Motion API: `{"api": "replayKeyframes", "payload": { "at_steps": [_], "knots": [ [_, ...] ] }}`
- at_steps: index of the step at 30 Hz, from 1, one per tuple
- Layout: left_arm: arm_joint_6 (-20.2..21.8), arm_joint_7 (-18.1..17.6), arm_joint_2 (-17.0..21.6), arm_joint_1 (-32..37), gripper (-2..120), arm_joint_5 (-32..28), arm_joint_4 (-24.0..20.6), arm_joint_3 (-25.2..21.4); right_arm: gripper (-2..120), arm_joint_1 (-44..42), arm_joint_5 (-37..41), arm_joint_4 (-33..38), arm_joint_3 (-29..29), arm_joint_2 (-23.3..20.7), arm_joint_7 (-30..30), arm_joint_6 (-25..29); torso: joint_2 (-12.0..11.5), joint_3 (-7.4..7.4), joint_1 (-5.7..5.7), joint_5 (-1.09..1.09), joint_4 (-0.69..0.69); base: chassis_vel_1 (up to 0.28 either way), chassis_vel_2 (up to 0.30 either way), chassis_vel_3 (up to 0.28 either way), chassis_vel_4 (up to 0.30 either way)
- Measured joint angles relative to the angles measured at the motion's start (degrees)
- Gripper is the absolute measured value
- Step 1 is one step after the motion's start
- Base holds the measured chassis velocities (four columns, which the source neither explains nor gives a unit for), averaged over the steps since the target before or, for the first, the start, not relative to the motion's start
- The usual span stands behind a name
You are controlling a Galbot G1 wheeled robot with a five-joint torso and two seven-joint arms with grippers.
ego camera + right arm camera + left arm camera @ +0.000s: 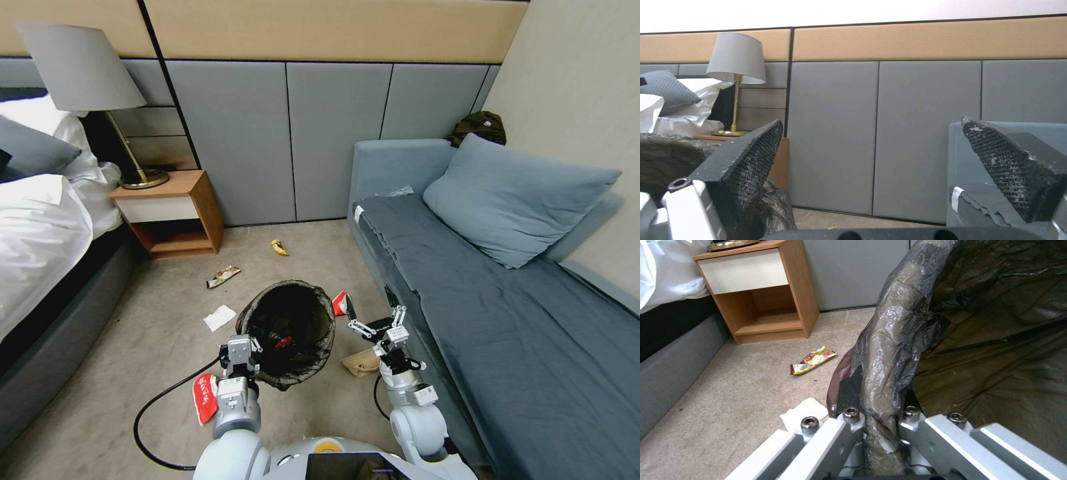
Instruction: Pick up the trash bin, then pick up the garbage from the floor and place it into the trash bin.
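Left claw (248, 348) clamped on near rim of trash bin (293, 330), bin held above carpet between both arms. Right claw (373, 319) wide apart, empty, beside bin. Tissue (219, 317), wrappers (223, 276) scattered on floor around.

The trash bin (293, 330) hides most of a red wrapper (339, 303) behind it.

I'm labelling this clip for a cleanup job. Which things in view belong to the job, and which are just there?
Job: bin, held at its rim by the left hand; right hand, open; tissue; wrappers; paper bag; yellow scrap.

Just there: lamp, nightstand, sofa, cushion, bed.
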Motion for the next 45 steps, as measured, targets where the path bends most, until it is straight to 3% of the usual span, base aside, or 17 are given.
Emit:
{"api": "replayKeyframes", "payload": {
  "at_steps": [9, 17, 23, 29, 37, 45],
  "knots": [
    [-0.1, 0.0, 0.2, 0.0, 0, 0.0, 0.0, 0.1, 100, 0.3, 0.2, -0.4, 1.2, -2.3, -0.7, 1.0, 0.0, 0.00, 0.00, 0.00, 0.00, 0.000, 0.000, 0.000, 0.000],
    [-0.1, 0.0, 0.3, -0.2, 0, -0.2, 0.0, 0.0, 100, 1.9, -3.3, -3.2, 5.7, -9.7, -0.9, 0.3, 0.0, 0.00, 0.00, 0.00, 0.00, 0.000, 0.000, 0.000, 0.000],
    [-0.1, 0.0, 0.3, -0.3, 0, -0.4, -0.3, -0.4, 100, 2.7, -14.1, -5.9, 8.8, -15.0, -1.6, -10.4, 0.0, 0.00, 0.00, 0.00, -0.01, 0.000, 0.000, 0.000, 0.000],
    [-0.1, 0.0, 0.3, -0.3, 0, -0.4, -0.3, -0.4, 100, 3.8, -22.2, -8.5, 9.2, -15.5, -2.6, -15.3, 0.0, 0.00, 0.00, 0.01, 0.00, 0.000, 0.000, 0.000, 0.000],
    [-0.1, 0.0, 0.2, -0.5, 0, -0.4, -0.2, -0.1, 100, 3.9, -23.9, -11.5, 9.3, -19.2, -10.4, -17.0, 0.0, 0.00, 0.00, 0.00, 0.00, 0.000, 0.000, 0.000, 0.000],
    [0.0, 0.0, 0.2, -1.0, 0, -0.4, 0.2, 0.4, 100, 4.9, -26.1, -17.1, 10.5, -23.6, -21.3, -13.9, 0.0, 0.00, 0.00, 0.00, 0.00, 0.000, 0.000, 0.000, 0.000]
  ]
}}
